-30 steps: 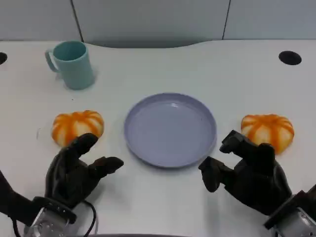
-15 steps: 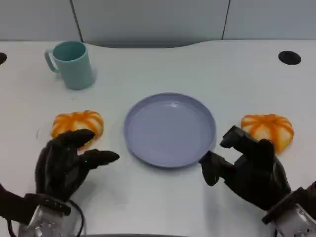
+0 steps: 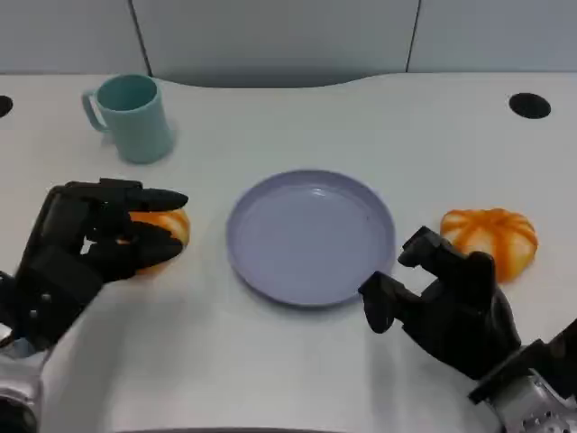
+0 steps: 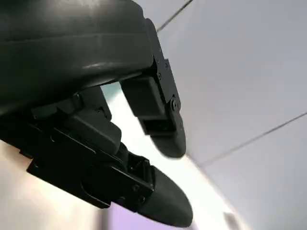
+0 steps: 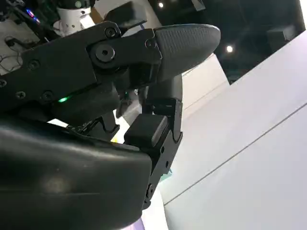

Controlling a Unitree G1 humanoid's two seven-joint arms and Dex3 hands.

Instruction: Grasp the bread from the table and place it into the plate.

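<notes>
Nothing plated yet: round lilac plastic plate [image 3: 310,236] sits bare mid-table, left hand [image 3: 86,248] is spread above the left orange-and-white striped bread roll [image 3: 155,225] with no clear grip, and right hand [image 3: 446,302] hangs released near the plate's right rim. A second, identical roll [image 3: 489,238] lies right of the plate, so grasp, lift and placement all remain. White tabletop [image 3: 288,126], teal mug [image 3: 132,117] far left, grey panel wall behind.

Looks like a robotics lab to me. White desk [image 3: 297,361] with cable grommet holes [image 3: 529,105] and grey partition panels [image 3: 270,36] behind, plus ceiling spotlights [image 5: 229,49] and lit-up equipment [image 5: 72,9] in the dark background.
</notes>
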